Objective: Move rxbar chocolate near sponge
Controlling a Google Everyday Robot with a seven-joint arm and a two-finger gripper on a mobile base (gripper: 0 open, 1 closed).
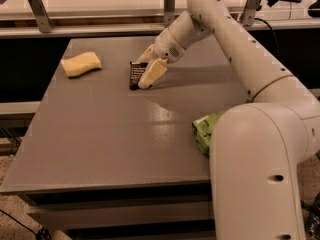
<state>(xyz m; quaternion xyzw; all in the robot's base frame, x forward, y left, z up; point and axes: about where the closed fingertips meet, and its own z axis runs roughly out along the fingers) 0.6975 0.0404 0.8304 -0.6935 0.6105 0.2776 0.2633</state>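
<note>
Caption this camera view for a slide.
Gripper at the rxbar chocolate; sponge apart on the table; green bag near the edge.
</note>
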